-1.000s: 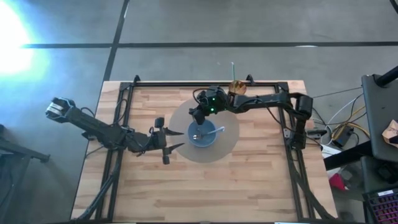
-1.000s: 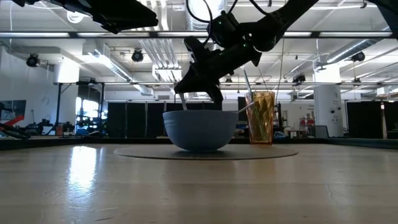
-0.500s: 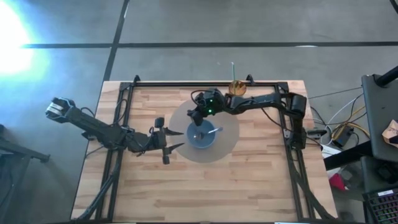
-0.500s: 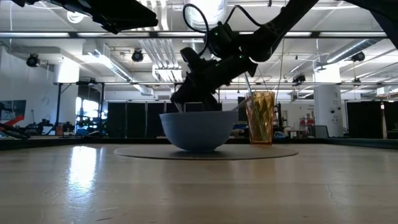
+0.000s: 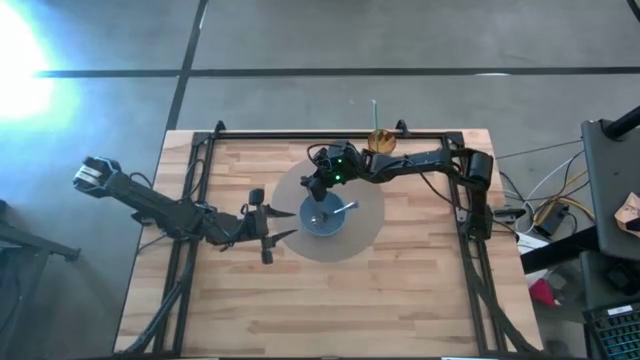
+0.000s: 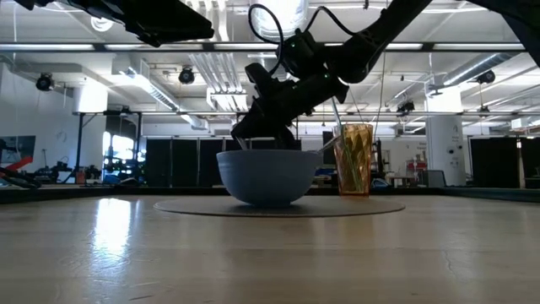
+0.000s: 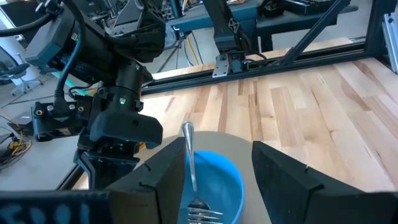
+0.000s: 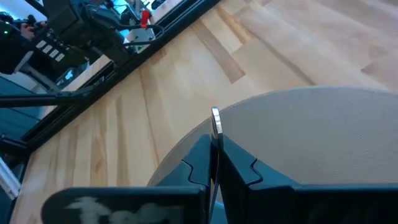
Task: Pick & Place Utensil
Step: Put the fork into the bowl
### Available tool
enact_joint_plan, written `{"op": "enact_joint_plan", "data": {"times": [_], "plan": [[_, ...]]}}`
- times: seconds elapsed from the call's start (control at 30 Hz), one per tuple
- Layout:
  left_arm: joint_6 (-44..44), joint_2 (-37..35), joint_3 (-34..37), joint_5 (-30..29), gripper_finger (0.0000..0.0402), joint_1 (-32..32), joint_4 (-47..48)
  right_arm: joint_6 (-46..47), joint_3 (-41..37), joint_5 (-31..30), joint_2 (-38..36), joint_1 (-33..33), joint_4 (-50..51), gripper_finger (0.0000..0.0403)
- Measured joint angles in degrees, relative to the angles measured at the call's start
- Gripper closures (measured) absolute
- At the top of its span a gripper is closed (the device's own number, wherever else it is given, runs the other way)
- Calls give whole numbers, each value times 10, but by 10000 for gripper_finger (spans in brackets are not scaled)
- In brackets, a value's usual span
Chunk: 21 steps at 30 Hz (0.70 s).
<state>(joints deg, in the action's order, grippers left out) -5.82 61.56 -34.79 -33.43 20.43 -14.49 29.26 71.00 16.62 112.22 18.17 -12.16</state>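
A blue bowl (image 5: 325, 218) sits on a round grey mat (image 5: 365, 235). A metal spoon (image 7: 191, 168) lies in it, its handle leaning on the rim toward the table's right (image 5: 347, 208). An amber glass (image 5: 380, 140) holding more utensils stands at the far edge. My right gripper (image 5: 315, 186) hovers over the bowl's far-left rim, shut on a thin metal utensil (image 8: 215, 118). My left gripper (image 5: 283, 224) waits open, just left of the bowl, touching nothing. My right gripper pinches a thin metal utensil between its two fingers (image 8: 200, 163). The fingers slant down from the table's far right, and the utensil runs across them, down into the bowl. Its rounded end (image 8: 215, 114) sticks out past the fingertips and points up, away from the bowl.
The table's black frame rails (image 5: 300, 133) run along the far edge and both sides. Bare wood (image 5: 330, 300) lies near and to the right of the mat. The room beyond shows in the low view.
My right gripper has sunk lower over the bowl and shifted slightly toward the table's left, carrying the held utensil's lower end down into the bowl. In the last half second it has kept moving slowly.
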Motion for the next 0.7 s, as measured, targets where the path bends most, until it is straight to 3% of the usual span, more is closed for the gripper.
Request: {"op": "enact_joint_plan", "data": {"times": [0.7], "plan": [[1, 0, 0, 0, 213, 0, 0, -56, 0, -29, 1, 10, 41, 389]]}}
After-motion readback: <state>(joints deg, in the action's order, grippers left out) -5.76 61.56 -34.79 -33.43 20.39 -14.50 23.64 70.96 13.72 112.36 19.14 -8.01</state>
